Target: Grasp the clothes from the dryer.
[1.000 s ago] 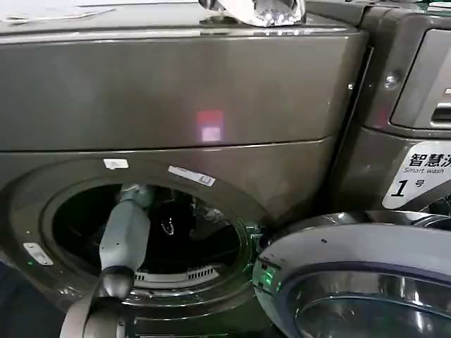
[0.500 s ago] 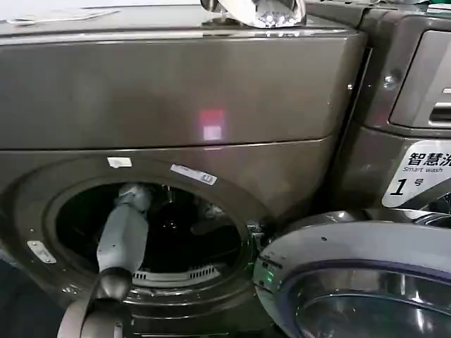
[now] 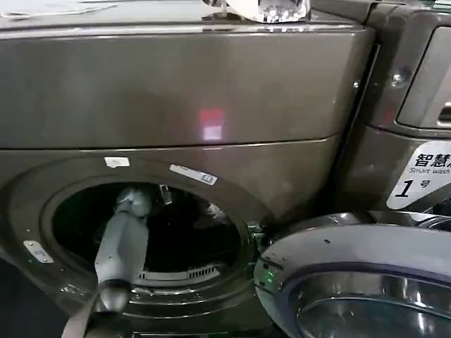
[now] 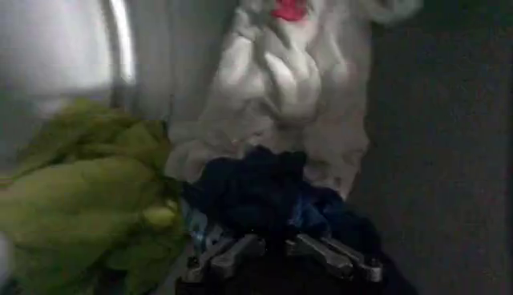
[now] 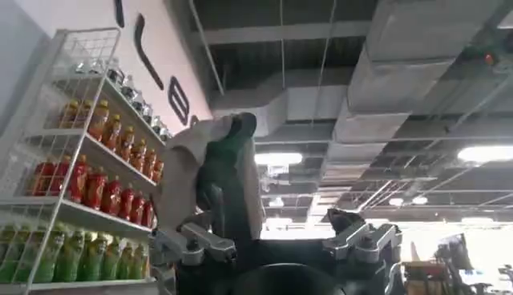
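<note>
The left arm (image 3: 123, 243) is reaching through the porthole into the dryer (image 3: 176, 91) — its left gripper (image 4: 280, 250) is spreading its fingers apart against the dark garment of the clothes (image 4: 240, 184), heaped in the drum. The right gripper (image 5: 276, 240) is pointing up at the ceiling — fingers apart, empty.

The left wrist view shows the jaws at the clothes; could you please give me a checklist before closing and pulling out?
1. Dryer door swung open: ok.
2. Left arm reaches through the porthole: ok.
3. Left gripper at the navy garment, jaws open: ok.
4. Cloth between the jaws: cannot tell.
5. Green garment and white garment lie beside, ungrasped: ok.
6. Right gripper raised away, open: ok.
</note>
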Robot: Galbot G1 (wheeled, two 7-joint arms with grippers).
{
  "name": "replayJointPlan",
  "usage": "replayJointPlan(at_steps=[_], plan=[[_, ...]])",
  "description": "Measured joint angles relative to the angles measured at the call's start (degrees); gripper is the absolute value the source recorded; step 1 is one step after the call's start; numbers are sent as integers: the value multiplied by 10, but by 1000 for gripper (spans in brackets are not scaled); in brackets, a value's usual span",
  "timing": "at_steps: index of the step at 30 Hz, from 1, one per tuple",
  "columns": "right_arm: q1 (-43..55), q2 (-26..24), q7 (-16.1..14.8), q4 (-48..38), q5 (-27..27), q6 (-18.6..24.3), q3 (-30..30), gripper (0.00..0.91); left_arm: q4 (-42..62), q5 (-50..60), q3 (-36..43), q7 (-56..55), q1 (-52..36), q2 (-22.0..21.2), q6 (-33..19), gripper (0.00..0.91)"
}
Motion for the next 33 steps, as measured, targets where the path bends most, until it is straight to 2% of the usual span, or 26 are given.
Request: replayJointPlan(at_steps=[9, 17, 24, 33], plan=[[-2, -2, 1, 0, -1, 0, 0, 907, -82, -181, 4, -207, 48, -24, 84, 0], [-2, -1, 0, 2, -1, 3, -1, 907, -105, -330, 12, -345, 66, -44, 112, 0], [-1, 0, 0, 2, -1, 6, 0, 907, -111, -406, 12, -417, 67, -46, 125, 0], [-1, 1, 5, 8, 4, 6, -4, 907, -113, -443, 13, -452, 73, -46, 131, 0]])
